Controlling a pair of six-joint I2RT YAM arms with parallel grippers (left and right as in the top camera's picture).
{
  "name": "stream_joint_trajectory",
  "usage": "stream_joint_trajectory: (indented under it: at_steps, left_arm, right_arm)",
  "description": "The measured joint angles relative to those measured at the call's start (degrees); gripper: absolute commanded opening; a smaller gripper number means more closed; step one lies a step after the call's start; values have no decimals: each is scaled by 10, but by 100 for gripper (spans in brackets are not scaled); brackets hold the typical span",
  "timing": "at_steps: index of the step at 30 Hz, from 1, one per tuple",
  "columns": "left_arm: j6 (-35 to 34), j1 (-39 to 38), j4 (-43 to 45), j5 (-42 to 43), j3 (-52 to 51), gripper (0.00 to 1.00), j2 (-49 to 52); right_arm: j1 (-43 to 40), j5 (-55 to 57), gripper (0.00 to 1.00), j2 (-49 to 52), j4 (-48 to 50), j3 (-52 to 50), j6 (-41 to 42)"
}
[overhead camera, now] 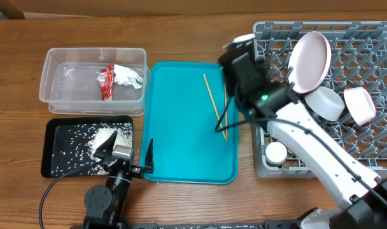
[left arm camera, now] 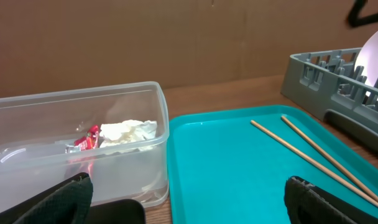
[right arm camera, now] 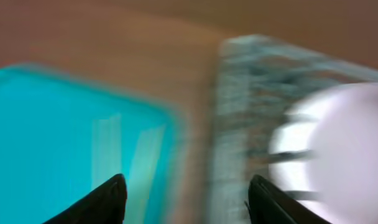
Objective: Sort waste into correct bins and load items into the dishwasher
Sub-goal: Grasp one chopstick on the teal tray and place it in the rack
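Two chopsticks remain unloaded; entries run from the left.

1. Clear tub point(overhead camera: 50, 95), far left: holds the red wrapper point(overhead camera: 106, 83) and the crumpled napkin point(overhead camera: 128, 76).
2. Black tray point(overhead camera: 50, 162), nearer the robot than the tub: holds the rice point(overhead camera: 95, 141).
3. Left gripper point(left arm camera: 186, 199): fingers spread wide, nothing between them. It sits high at the near left corner of the teal tray point(overhead camera: 181, 140), facing along the tray.
4. Chopsticks point(overhead camera: 214, 105): flat on the right half of the teal tray, close to its right rim. The long axes run roughly away from the robot, and the pair converges at the near ends. From the left gripper they lie ahead and to the right, across bare tray.
5. Right gripper point(right arm camera: 186, 193): fingers apart and empty. Its own view is blurred and shows teal on the left and the rack on the right. Overhead, the wrist sits above the seam between them, just beside the chopsticks' far ends.
6. Dish rack point(overhead camera: 372, 35), far right: holds the plate point(overhead camera: 310, 60) on edge, two bowls point(overhead camera: 326, 102) and the cup point(overhead camera: 275, 152).

Judgement: the right arm is nearer. A pinch across the sticks' width suits, and the raised tray rim close alongside leaves little finger room on that side. The open pegs lie a short way to the right.
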Motion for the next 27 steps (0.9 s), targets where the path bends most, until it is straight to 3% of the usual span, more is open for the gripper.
stream_joint_trajectory:
  at_steps: [2,6,14,17,19,21,22,27]
  left_arm:
    - [0,0,0,0,0,100,0]
    - [0,0,0,0,0,100,0]
    - [0,0,0,0,0,100,0]
    - [0,0,0,0,0,100,0]
    - [0,0,0,0,0,100,0]
    - [0,0,0,0,0,100,0]
    - [0,0,0,0,0,100,0]
    - [0,0,0,0,0,100,0]
  right_arm:
    - [13,-104,55,8,-3,0,3]
    - [16,-197,55,54,-2,-4,3]
    - [-15,-246,53,208,21,-19,3]
    - [-25,-249,48,230,24,-20,4]
    - [-26,-250,36,240,27,-20,3]
    - [-25,-249,11,251,30,-20,3]
    - [-25,-248,4,252,31,-19,4]
    - [-25,-253,4,253,-1,-10,3]
